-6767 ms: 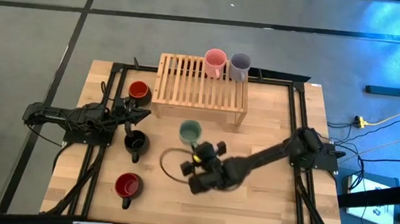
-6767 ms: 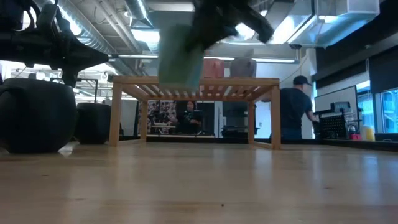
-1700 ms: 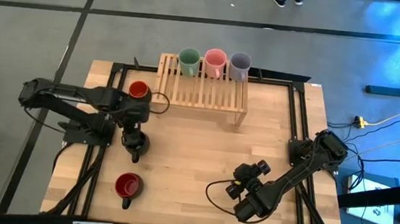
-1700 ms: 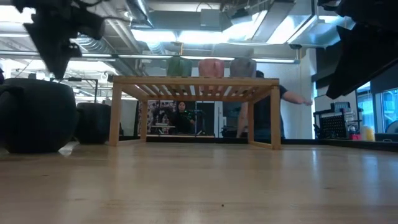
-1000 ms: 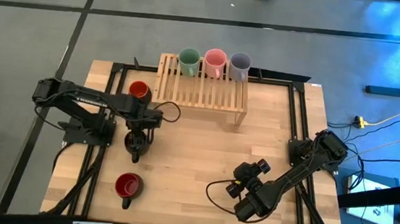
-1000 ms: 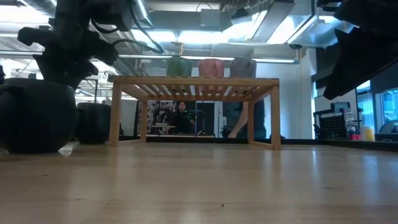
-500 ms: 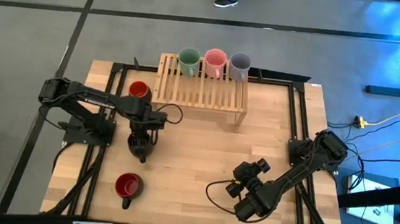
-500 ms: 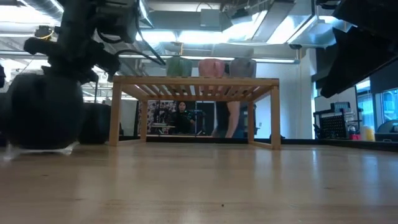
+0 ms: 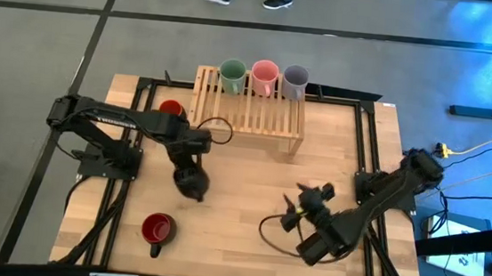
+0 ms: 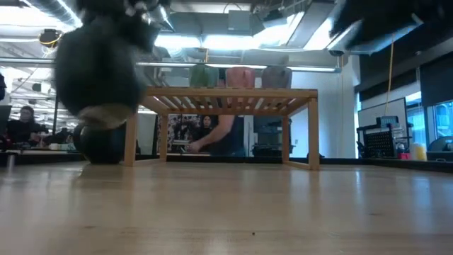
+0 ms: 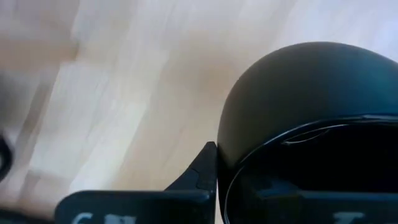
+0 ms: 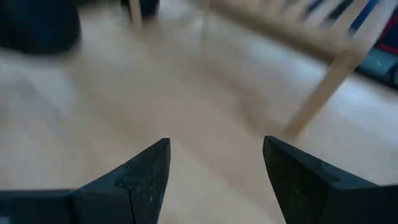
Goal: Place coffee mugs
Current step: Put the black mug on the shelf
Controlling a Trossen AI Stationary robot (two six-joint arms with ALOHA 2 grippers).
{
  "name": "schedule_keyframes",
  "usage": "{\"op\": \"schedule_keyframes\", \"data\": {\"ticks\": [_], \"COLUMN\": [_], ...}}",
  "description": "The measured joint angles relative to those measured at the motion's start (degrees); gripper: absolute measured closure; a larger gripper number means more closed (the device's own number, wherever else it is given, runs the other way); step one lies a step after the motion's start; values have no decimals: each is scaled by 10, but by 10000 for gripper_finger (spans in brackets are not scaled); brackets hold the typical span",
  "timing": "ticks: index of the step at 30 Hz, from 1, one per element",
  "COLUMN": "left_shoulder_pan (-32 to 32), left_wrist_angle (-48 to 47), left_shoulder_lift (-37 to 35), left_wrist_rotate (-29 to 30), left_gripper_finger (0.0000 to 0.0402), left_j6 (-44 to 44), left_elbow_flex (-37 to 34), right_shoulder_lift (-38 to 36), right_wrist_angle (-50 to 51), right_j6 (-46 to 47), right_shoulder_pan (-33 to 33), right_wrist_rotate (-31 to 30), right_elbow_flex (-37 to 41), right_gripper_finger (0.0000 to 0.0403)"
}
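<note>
My left gripper (image 9: 190, 176) is shut on the black mug (image 9: 193, 186), which hangs in the air over the table's left middle and shows large in the low view (image 10: 95, 67). The green (image 9: 232, 72), pink (image 9: 264, 73) and lavender (image 9: 295, 75) mugs stand upright on the wooden rack's (image 9: 248, 111) far edge. The orange-red mug (image 9: 170, 108) stands on the table left of the rack. The dark red mug (image 9: 156, 229) stands near the front left. My right gripper (image 9: 299, 211) is open and empty at the right middle. My left gripper holds the black mug by its wall at the rim (image 11: 219, 163). One finger (image 11: 198, 175) lies on the outside of the wall; the other is hidden by the mug. The fingers come from above, pointing down. The mug hangs below them, clear of the table.
The rack's near slats are bare. A dark-looking mug (image 10: 99, 145) stands on the table behind the lifted one in the low view. Open wood lies between the two grippers. People move in the room beyond the table's far edge.
My left gripper has lifted the black mug off the table and carried it a little toward the table's right edge. My right gripper has moved a little toward the table's right edge and opened.
</note>
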State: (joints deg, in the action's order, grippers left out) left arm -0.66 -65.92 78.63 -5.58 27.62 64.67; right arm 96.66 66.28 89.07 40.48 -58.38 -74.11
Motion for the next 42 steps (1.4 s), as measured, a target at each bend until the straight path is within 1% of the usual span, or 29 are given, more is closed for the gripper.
{"op": "schedule_keyframes", "data": {"ticks": [2, 4, 7, 9, 11, 14, 17, 19, 23, 29, 33, 38, 42], "left_shoulder_pan": [0, 0, -1, -4, -11, -20, -30, -36, -48, -67, -78, -80, -80], "left_wrist_angle": [14, 15, 36, 59, 79, 101, 102, 102, 102, 108, 107, 112, 118], "left_shoulder_lift": [0, 0, 0, 0, 0, 0, 0, 0, 0, 5, 5, 5, 5], "left_wrist_rotate": [0, 5, 22, 30, 34, 43, 46, 45, 47, 61, 63, 60, 61], "left_gripper_finger": [393, 393, 393, 393, 393, 393, 393, 393, 393, 393, 393, 393, 393], "left_j6": [18, 27, 44, 61, 75, 84, 92, 94, 94, 95, 94, 94, 94], "left_elbow_flex": [27, 49, 74, 79, 79, 78, 78, 78, 78, 78, 78, 78, 78], "right_shoulder_lift": [-34, -61, -85, -88, -88, -75, -62, -56, -39, -7, 18, 42, 49], "right_wrist_angle": [-12, -43, -133, -212, -292, -403, -489, -524, -562, -615, -634, -635, -636], "right_j6": [-25, -79, -200, -301, -407, -539, -635, -680, -732, -784, -790, -791, -790], "right_shoulder_pan": [-3, -6, -13, -24, -41, -78, -113, -131, -161, -190, -200, -206, -224], "right_wrist_rotate": [-38, -61, -81, -75, -42, 28, 88, 125, 171, 186, 204, 170, 171], "right_elbow_flex": [0, 0, 0, 0, 0, 0, 0, 0, 0, 0, 0, -17, -24], "right_gripper_finger": [159, 159, 159, 159, 159, 159, 159, 159, 159, 159, 159, 162, 186]}}
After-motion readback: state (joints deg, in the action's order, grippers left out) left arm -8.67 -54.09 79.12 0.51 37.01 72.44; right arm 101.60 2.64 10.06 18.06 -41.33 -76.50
